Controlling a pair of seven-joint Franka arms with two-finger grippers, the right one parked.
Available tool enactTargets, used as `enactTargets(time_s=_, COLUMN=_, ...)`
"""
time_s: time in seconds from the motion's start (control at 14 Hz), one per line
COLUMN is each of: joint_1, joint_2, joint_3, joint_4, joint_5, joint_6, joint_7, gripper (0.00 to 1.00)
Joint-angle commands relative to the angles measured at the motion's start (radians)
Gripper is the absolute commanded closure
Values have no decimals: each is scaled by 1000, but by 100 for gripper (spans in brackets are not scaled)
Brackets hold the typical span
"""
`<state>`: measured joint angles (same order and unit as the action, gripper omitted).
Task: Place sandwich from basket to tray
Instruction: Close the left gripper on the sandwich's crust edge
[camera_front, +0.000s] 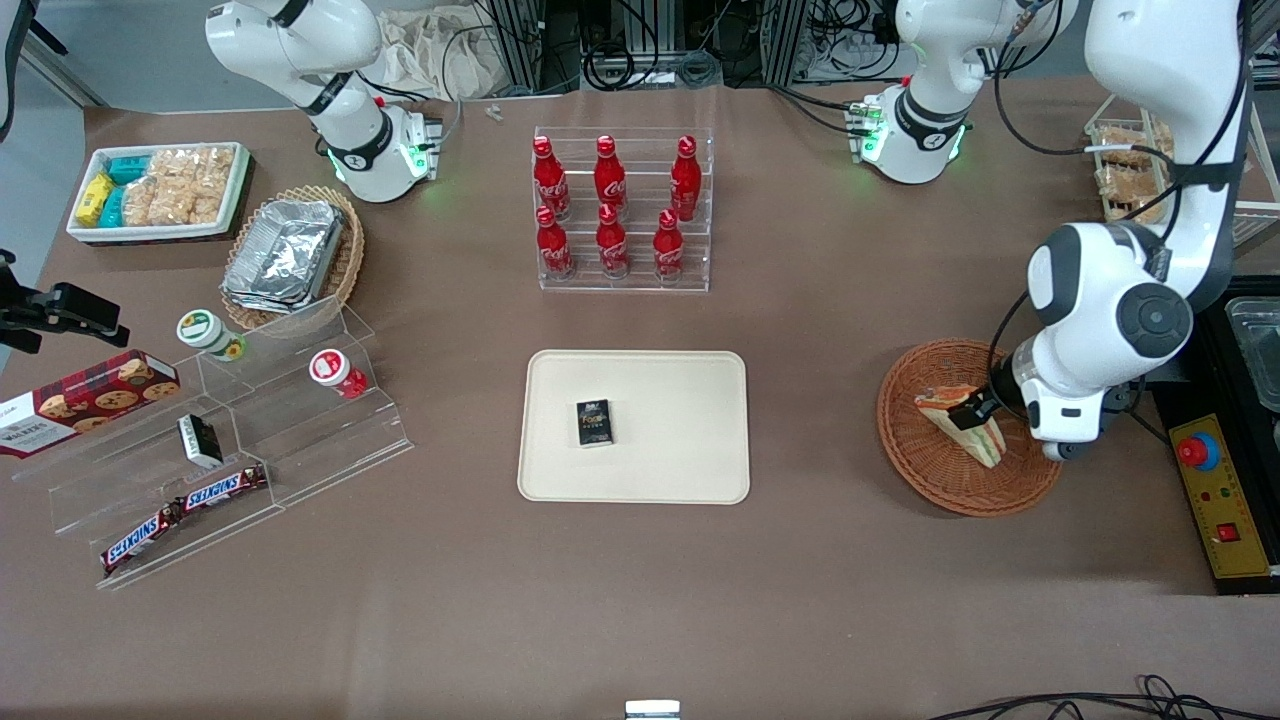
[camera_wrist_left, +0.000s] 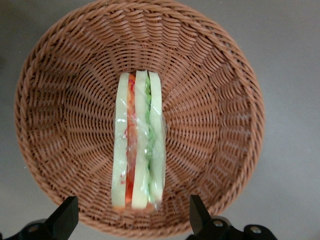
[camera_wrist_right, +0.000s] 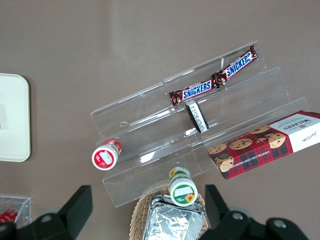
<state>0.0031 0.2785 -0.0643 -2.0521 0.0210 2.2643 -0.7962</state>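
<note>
We see the sandwich (camera_wrist_left: 138, 140) in the basket (camera_wrist_left: 220, 100), gripper (camera_wrist_left: 134, 216) above, apparently w/o contact; tray (camera_front: 690, 440) mid-bench.

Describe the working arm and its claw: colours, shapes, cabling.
The left arm is glossy white with rounded joint housings, dark grey round joint caps and black bands; black cables run along it. Its base ring glows green. The claw, over the basket with the sandwich, has two black wedge-shaped fingers, set wide apart.

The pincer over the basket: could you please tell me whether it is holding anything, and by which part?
Nothing is held. The pincer hangs open above the sandwich, which lies in the basket, fingers apart on either side.
</note>
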Motion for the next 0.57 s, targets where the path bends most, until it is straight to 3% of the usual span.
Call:
enactTargets(time_s=0.0, joint_1=0, joint_2=34, joint_3=1, joint_4=-10, joint_5=28, joint_6=56, joint_7=-38, gripper=0)
enactTargets(time_s=0.5, joint_1=0, joint_2=90, joint_3=6, joint_4=-28, joint_5=48, joint_6=136, joint_7=-52, gripper=0)
